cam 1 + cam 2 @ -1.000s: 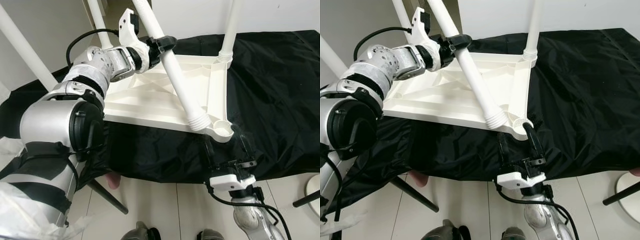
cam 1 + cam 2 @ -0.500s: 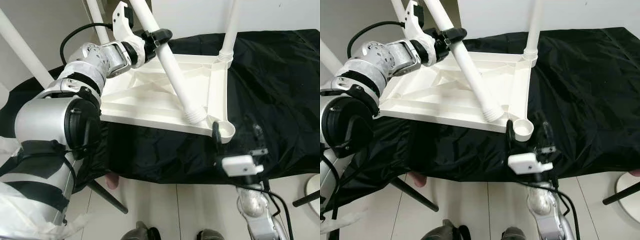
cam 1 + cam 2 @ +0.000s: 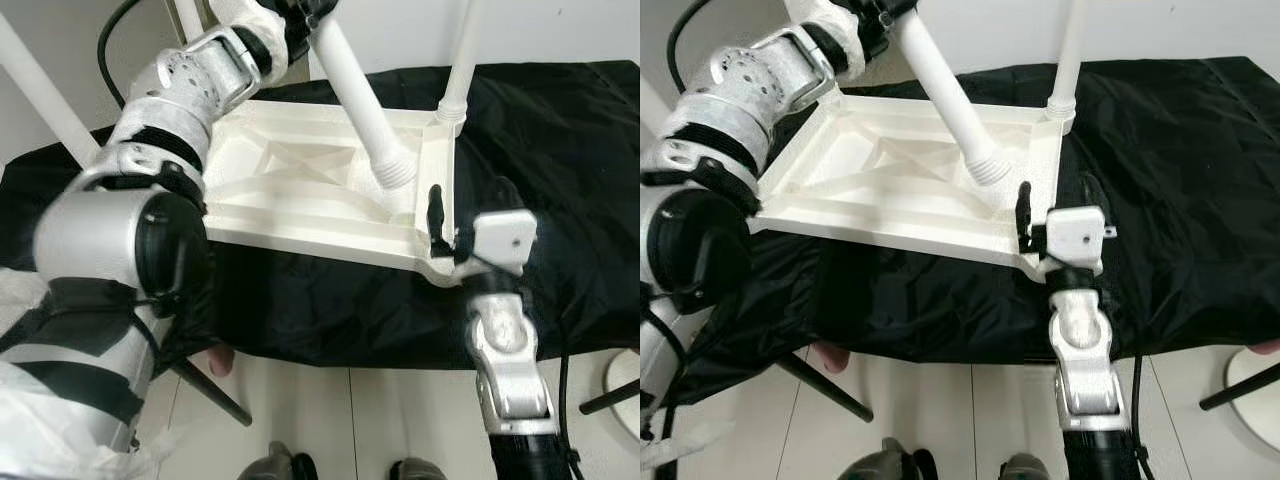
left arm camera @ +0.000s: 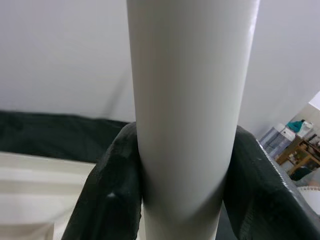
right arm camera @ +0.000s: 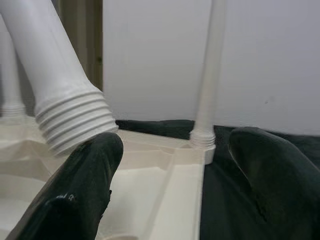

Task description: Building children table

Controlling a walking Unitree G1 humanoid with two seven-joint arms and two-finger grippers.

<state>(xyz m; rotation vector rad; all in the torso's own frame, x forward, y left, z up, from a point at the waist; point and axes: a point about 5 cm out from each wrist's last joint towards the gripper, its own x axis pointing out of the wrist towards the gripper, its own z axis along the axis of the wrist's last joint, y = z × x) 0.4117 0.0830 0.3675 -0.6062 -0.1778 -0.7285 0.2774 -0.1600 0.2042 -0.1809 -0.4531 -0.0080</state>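
left gripper (image 4: 182,200) pinching table leg (image 3: 362,100) | right gripper (image 5: 175,175) spread at tabletop (image 3: 300,190) corner | risk: I cross-thread the tilted leg, missing socket

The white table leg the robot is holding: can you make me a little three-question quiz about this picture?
1. True or false: the left gripper is shut on the white table leg.
2. Where is the leg's threaded end?
A. screwed into the near corner socket
B. hanging above the upturned tabletop, not in a socket
C. lying on the black cloth
3. Fill in: the right gripper is open at the tabletop's near ____, beside the empty socket.

Key: 1 true; 2 B; 3 corner.
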